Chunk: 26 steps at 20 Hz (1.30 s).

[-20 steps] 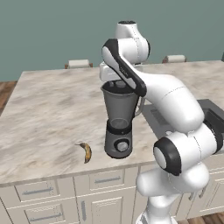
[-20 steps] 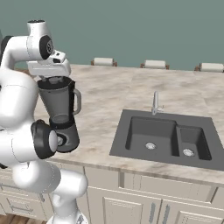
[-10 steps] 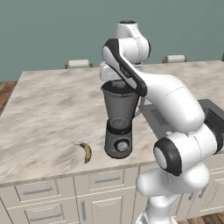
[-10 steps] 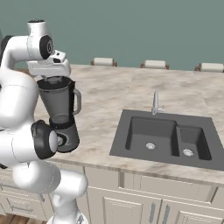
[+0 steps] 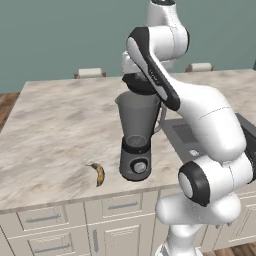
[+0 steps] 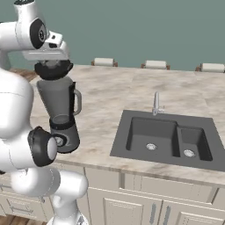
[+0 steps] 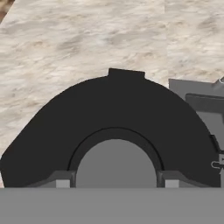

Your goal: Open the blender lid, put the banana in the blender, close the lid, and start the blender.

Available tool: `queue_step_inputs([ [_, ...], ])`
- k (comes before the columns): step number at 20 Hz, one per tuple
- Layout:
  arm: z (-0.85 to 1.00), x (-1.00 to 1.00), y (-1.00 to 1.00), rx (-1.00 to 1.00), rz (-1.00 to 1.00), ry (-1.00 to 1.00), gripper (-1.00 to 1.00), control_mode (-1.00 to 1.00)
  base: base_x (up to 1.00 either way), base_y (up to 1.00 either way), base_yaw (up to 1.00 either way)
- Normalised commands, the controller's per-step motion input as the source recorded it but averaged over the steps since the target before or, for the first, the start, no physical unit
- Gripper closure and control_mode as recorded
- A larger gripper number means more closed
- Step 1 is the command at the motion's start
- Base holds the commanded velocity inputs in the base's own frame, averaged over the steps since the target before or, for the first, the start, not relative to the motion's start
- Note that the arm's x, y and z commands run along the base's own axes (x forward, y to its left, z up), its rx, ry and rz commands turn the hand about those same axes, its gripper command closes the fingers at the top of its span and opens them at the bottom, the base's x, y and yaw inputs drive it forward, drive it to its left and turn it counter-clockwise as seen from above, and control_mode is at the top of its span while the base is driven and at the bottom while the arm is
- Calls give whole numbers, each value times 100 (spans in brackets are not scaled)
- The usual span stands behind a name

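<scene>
The blender (image 5: 136, 131) (image 6: 61, 112) stands near the counter's front edge, a grey jar on a dark base with a round knob. The black blender lid (image 5: 140, 84) (image 6: 53, 69) (image 7: 113, 109) is held just above the jar's open top, tab pointing away in the hand view. My gripper (image 7: 115, 179) (image 6: 53, 65) comes down from above and is shut on the lid's raised centre cap, one fingertip (image 7: 62, 180) on each side of it. The banana (image 5: 99, 173) lies on the counter just left of the blender's base, apart from it.
A dark double sink (image 6: 167, 136) with a faucet (image 6: 156, 103) is set into the counter right of the blender. Stool backs (image 6: 104, 62) line the far edge. Bare marble counter (image 5: 60, 125) stretches to the left and behind. My own arm arches over the blender.
The jaws have closed onto the lid's centre cap. The arm has risen a little, lifting the lid off the jar; the jar and the banana stay where they were.
</scene>
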Motion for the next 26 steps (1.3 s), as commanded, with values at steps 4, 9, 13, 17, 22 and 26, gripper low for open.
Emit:
queue_step_inputs([
  [4,21,-47,-87,4,0,-13,100,-100,0,0,0],
  [9,-27,-60,-100,17,-1,0,100,-100,0,0,0],
  [13,-93,-45,-100,23,0,0,100,-100,0,0,0],
  [17,-100,-25,-100,17,0,7,100,-100,0,0,0],
  [22,-100,0,-88,4,0,12,100,-100,0,0,0],
  [26,-100,15,-29,0,0,12,100,-100,0,0,0],
])
